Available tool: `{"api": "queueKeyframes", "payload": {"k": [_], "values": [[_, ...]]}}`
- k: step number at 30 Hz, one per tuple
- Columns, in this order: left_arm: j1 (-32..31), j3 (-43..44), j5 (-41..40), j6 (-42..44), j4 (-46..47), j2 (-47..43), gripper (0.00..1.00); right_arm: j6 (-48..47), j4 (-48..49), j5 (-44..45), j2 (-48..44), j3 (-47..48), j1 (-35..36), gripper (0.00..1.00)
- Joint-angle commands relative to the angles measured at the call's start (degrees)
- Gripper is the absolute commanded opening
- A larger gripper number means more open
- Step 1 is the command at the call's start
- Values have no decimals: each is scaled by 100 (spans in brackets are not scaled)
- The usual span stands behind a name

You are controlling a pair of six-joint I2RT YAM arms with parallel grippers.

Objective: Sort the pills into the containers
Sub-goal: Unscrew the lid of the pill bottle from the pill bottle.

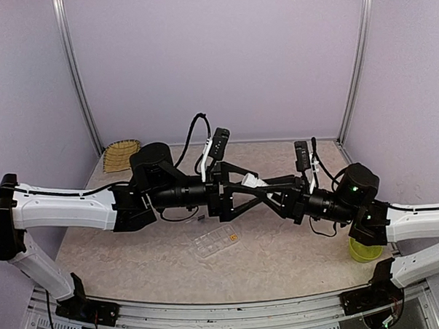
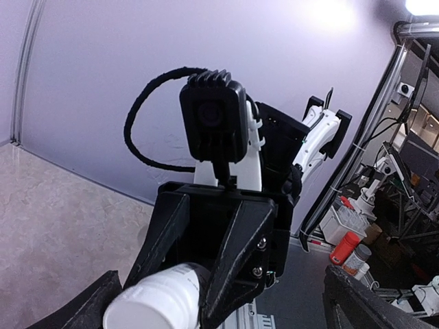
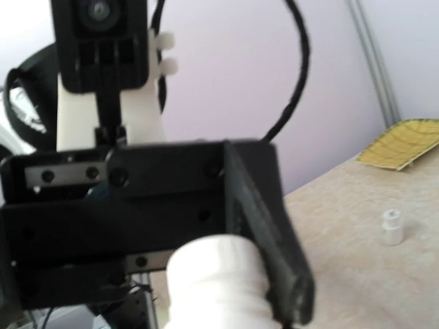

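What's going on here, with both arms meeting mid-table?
The right end effector holds a small white bottle in the air above the table. The left end effector stands wide open around the bottle's free end, not gripping it. It looks like a cap removal or a handover is next. The clear organizer box lies on the table below them, with something orange in one cell. A yellow-green bowl sits by the right arm.

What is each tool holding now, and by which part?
The right tool grips a small white round plastic bottle by its sides; the left tool is open, holding nothing.
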Motion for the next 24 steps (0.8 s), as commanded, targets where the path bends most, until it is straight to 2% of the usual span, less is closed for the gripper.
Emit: {"api": "queueKeyframes", "payload": {"k": [1, 7, 19, 24], "values": [[-62, -78, 13, 162, -140, -253, 97, -165, -213, 678, -322, -46, -60, 8], [-84, -82, 22, 173, -192, -247, 97, -407, -416, 878, -682, -70, -134, 8], [-49, -64, -482, 198, -364, -227, 97, -566, 82, 70, -748, -226, -139, 8], [-40, -157, -495, 198, -340, -285, 97, -600, 126, -6, -788, -267, -141, 8]]}}
